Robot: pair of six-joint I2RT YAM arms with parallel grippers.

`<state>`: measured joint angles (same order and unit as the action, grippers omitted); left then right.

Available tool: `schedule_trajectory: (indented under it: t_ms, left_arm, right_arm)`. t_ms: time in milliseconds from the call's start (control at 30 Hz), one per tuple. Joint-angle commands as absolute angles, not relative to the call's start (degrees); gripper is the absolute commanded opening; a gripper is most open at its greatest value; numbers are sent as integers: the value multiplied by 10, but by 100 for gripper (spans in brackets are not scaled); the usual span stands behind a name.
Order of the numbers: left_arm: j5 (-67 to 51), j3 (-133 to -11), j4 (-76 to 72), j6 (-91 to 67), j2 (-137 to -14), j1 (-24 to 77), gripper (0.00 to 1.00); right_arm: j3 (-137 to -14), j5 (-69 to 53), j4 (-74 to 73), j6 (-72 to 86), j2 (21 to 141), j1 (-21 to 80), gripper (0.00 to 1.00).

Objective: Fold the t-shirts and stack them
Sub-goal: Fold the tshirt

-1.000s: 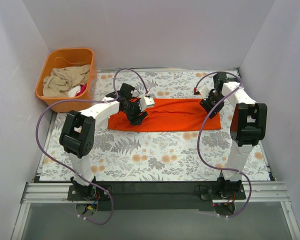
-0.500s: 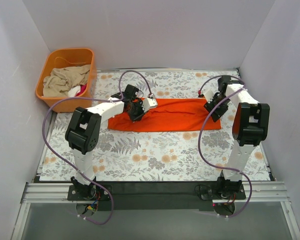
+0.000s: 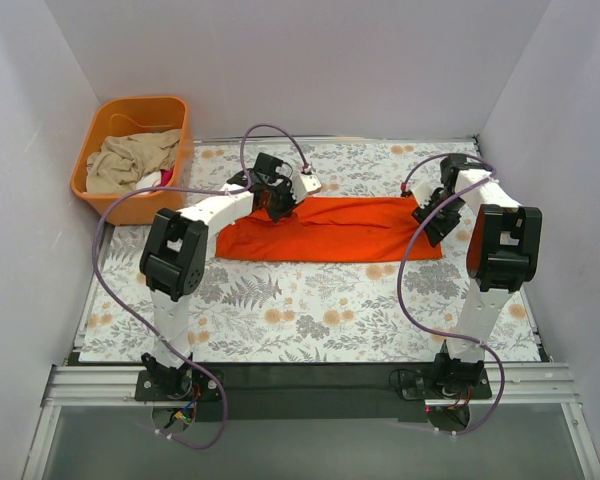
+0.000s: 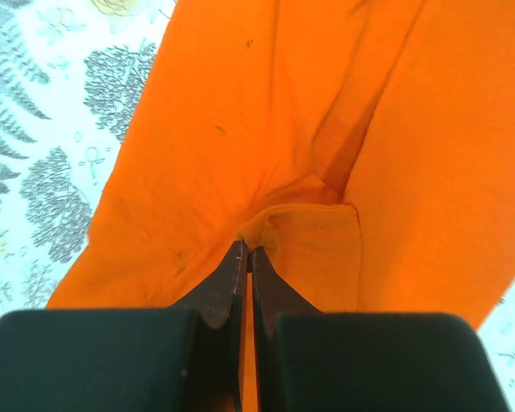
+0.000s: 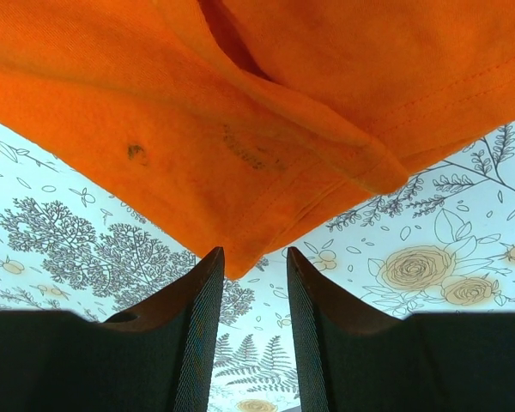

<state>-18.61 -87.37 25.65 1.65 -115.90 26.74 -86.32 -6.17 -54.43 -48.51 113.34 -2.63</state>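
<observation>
A bright orange-red t-shirt lies folded into a long strip across the far half of the floral tablecloth. My left gripper sits at the strip's far left edge. In the left wrist view the left gripper is shut, pinching a small fold of the t-shirt at its tips. My right gripper hovers at the strip's right end. In the right wrist view the right gripper is open, and a corner of the t-shirt hangs just above its tips, ungripped.
An orange plastic tub stands on the cloth at the back left, holding crumpled beige cloth and a bit of pink. White walls close in the back and both sides. Both arm bases sit on the black rail at the near edge.
The left gripper has moved toward the shirt's far edge and shut on a fold of cloth. The right gripper shifted slightly rightward, jaws still apart.
</observation>
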Motion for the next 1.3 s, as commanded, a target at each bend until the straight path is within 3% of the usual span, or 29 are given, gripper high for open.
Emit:
schedule_trajectory:
  t_ms: [0,133,200,233,267,467,633,900,1267]
  left_arm:
    - [-170,-903,223,14,-1185,268,0]
    - [-165,-942,218,7,-1218,269,2]
    - [-161,-950,224,4,-1228,270,13]
    - [-160,-956,228,4,-1227,270,28]
    - [-158,-961,235,-13,-1224,269,34]
    - [-156,-949,264,-85,-1162,265,43]
    - [-143,-951,310,-176,-1135,258,40]
    - [-130,-919,374,-266,-1117,237,20]
    - [-80,-931,357,-271,-1197,236,17]
  right_arm:
    - [-853,-65,-555,-495,1131,-30,36]
    - [-847,-62,-555,-496,1128,-30,36]
    - [-846,-59,-554,-497,1127,-30,36]
    - [-846,-56,-554,-499,1127,-30,36]
    - [-846,-54,-555,-499,1126,-30,36]
    - [-871,-64,-556,-493,1122,-31,35]
    - [-903,-76,-558,-483,1125,-30,28]
    - [-932,-79,-562,-475,1149,-24,24]
    - [-911,-84,-565,-473,1154,-11,22]
